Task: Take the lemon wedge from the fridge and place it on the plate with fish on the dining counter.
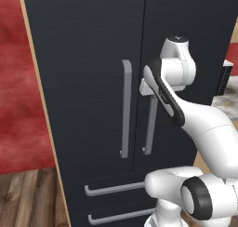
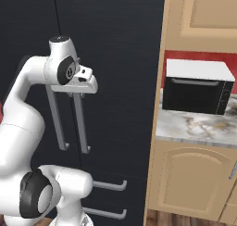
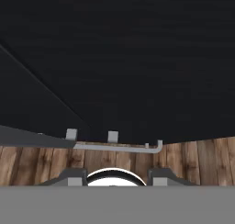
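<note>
Tall black two-door fridge point(image 1: 93, 58) stands closed, long grey vertical handles point(image 1: 125, 109) side by side at the door seam. Gripper point(image 2: 77, 94) sits at the top of the right-hand handle; whether clamped on it, cannot tell. Black microwave point(image 2: 196, 87) on marbled worktop point(image 2: 199, 127) to the right.

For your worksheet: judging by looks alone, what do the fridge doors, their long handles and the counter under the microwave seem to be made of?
The fridge doors look like dark brushed metal or laminate: matt black with faint horizontal streaks. The handles seem to be satin grey metal, smooth and evenly shaded. The counter under the microwave looks like polished marble or a stone imitation: pale with brownish veins. All is rendered, so this stays a guess.
</note>
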